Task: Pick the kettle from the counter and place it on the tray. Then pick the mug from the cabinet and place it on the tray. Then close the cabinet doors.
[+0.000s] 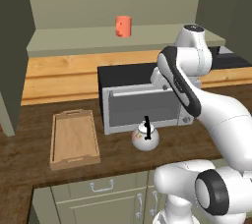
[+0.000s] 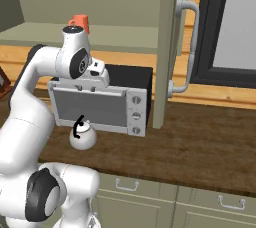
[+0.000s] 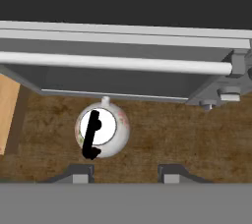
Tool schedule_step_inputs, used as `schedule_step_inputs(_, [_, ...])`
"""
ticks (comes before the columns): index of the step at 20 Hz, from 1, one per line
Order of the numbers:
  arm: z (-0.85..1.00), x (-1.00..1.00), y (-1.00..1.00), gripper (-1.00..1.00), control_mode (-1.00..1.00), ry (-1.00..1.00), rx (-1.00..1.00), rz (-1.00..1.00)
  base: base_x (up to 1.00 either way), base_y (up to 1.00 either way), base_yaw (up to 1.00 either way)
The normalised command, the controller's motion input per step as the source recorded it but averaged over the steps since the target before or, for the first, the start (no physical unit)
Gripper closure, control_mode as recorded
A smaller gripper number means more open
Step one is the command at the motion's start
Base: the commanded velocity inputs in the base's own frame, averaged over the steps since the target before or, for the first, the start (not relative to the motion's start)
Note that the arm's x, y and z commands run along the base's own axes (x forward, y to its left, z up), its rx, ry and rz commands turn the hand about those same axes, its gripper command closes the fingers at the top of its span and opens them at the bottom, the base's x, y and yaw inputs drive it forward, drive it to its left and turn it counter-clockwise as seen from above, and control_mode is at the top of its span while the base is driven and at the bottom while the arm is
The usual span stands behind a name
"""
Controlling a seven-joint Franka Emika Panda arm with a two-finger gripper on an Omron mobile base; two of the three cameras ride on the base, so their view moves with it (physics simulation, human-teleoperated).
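The white-grey kettle (image 1: 145, 136) with its black arched handle stands on the dark wood counter (image 1: 29, 120), just in front of the microwave. My gripper (image 3: 125, 174) hangs open well above it, over the microwave's front edge, seen from the side as the gripper (image 2: 86, 89). In the hand view the kettle (image 3: 102, 129) lies above and slightly left of the gap between my fingertips (image 3: 81, 173). The light-wood tray (image 1: 74, 139) sits to the kettle's left. The orange-red mug (image 1: 123, 26) stands on the pale shelf of the open cabinet (image 1: 74, 39).
A silver microwave (image 1: 142, 101) stands right behind the kettle. One cabinet door (image 2: 167, 47) with a silver bar handle stands open to the right, the other door (image 1: 12, 56) to the left. Grey-green drawers (image 1: 103, 186) run under the counter.
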Motion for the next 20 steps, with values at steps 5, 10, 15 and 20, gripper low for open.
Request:
schedule_step_inputs(5, [-0.08,-0.21,0.0,-1.0,-1.0,-0.01,0.0,0.0,0.0,0.0,0.0])
schedule_step_inputs(10, [-0.26,-0.48,0.03,-1.0,-1.0,0.0,0.02,0.0,0.0,0.0,0.0])
schedule_step_inputs(15, [-0.36,-0.41,0.19,-1.0,-1.0,0.0,0.07,0.0,0.0,0.0,0.0])
schedule_step_inputs(20, [-0.4,-0.02,0.4,-1.0,-1.0,0.08,0.06,-0.01,0.0,0.0,0.0])
